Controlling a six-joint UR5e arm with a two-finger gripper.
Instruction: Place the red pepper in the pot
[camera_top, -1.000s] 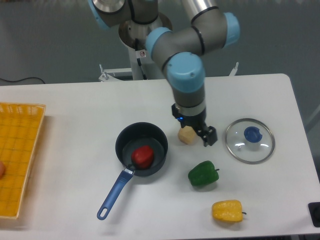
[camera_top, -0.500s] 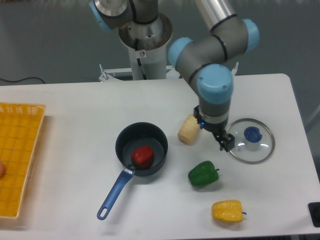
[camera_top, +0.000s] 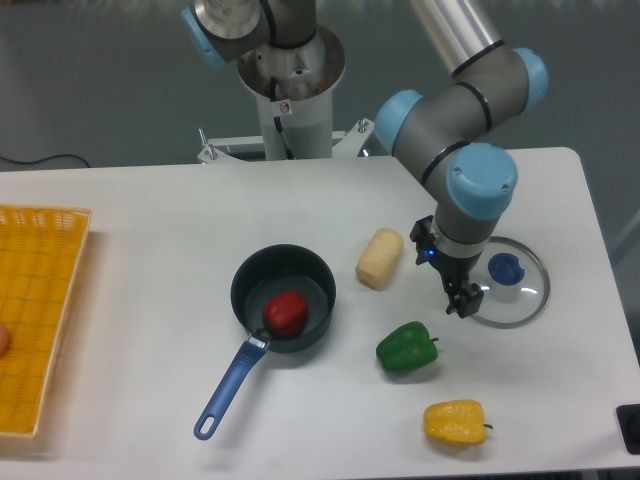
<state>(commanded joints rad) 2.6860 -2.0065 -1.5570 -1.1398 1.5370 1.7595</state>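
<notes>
The gripper (camera_top: 463, 299) has swung further right since the earlier frames, away from the pot (camera_top: 284, 297), and now hangs over the left edge of the glass lid (camera_top: 499, 281); its fingers are apart. The red pepper (camera_top: 286, 313) sits inside the pot. Right of the pot lie a pale potato (camera_top: 379, 258), a green pepper (camera_top: 406, 348) and a yellow pepper (camera_top: 455, 421).

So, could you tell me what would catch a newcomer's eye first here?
Probably the red pepper sitting inside the dark pot at the table's centre. Next, the arm's pincer hanging at the glass lid's left edge, with the green pepper and yellow pepper in front.
</notes>
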